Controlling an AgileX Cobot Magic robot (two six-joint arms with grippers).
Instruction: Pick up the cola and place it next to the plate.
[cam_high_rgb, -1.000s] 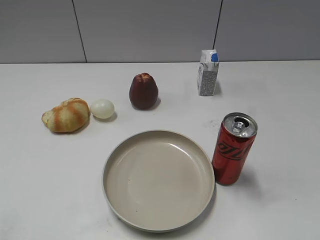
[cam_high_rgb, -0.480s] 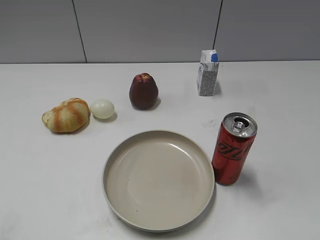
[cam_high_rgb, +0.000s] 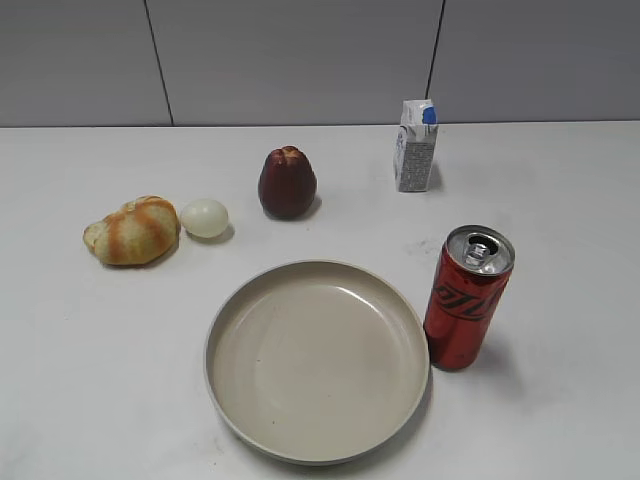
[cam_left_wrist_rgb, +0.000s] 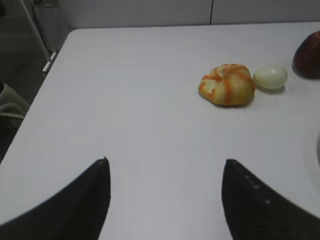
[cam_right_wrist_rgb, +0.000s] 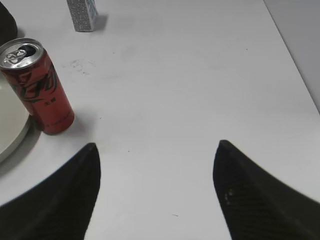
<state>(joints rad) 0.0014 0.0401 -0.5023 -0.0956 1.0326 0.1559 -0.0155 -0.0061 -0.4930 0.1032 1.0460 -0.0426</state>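
both jaws stand spread wide: the left gripper (cam_left_wrist_rgb: 165, 197) and right gripper (cam_right_wrist_rgb: 156, 187) hover high over bare white tabletop (cam_high_rgb: 560, 200), grasping nothing. tall slim glossy red cola (cam_high_rgb: 467, 297) stands upright, touching the right rim of the smooth round beige plate (cam_high_rgb: 225, 330).

In the right wrist view the plate (cam_right_wrist_rgb: 11, 131) is cut by the left edge, only a sliver of rim showing, and the carton (cam_right_wrist_rgb: 82, 15) loses its top. In the left wrist view a dark red fruit (cam_left_wrist_rgb: 309, 55) is clipped at the right edge. The carton's print is too small to read.
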